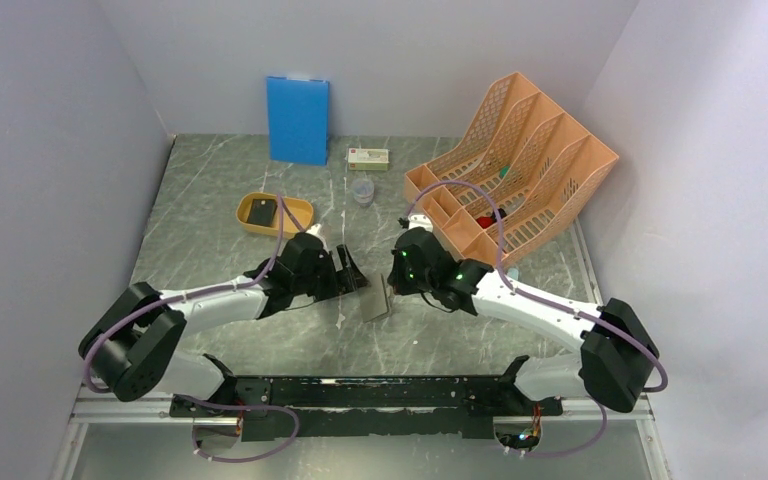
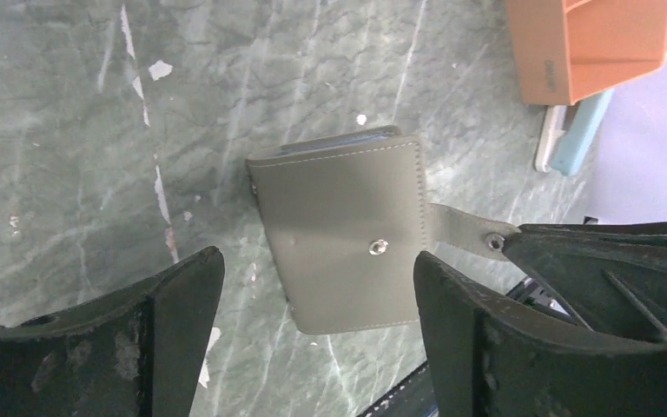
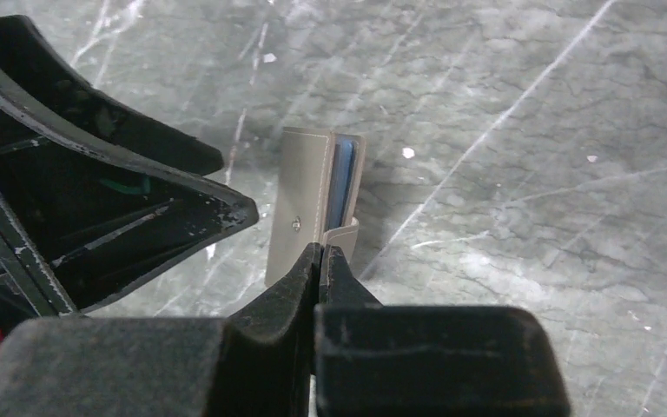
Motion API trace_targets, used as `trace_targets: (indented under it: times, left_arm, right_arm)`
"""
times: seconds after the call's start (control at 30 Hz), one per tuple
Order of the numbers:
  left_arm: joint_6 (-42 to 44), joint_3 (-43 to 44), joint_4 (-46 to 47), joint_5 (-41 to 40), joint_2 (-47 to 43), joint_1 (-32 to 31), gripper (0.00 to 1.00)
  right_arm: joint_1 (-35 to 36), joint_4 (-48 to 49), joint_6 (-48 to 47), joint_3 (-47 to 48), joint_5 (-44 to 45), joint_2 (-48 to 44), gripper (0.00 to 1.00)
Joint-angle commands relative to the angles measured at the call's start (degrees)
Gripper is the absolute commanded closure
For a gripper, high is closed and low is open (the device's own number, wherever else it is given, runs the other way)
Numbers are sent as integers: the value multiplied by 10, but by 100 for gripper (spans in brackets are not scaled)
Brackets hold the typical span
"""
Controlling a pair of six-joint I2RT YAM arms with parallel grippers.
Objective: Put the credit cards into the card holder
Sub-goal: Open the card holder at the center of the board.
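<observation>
Card holder (image 2: 339,230) strap pinched in right fingers (image 3: 291,287), orange rack (image 1: 520,150) nearby

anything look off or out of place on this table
The small grey folding card holder is folded shut, held only by its snap strap in the right pincer, while a dark card lies in the mustard-yellow oval tray.

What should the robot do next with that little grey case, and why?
Probably close the left gripper on the card holder to steady it. That gripper is open with the folded case showing between its fingers, and the right gripper pinches only the strap.
</observation>
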Motion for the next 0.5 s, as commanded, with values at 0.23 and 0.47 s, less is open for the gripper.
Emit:
trace_targets:
  times: [0.23,0.47]
  left_arm:
    - [30,37,-1,38,2,-13,9]
    - [40,56,-13,31,19,-23,11]
  right_arm:
    - [-2,44,6,-17,-57,-23,100]
    - [-2,52,3,-16,-69,-31,100]
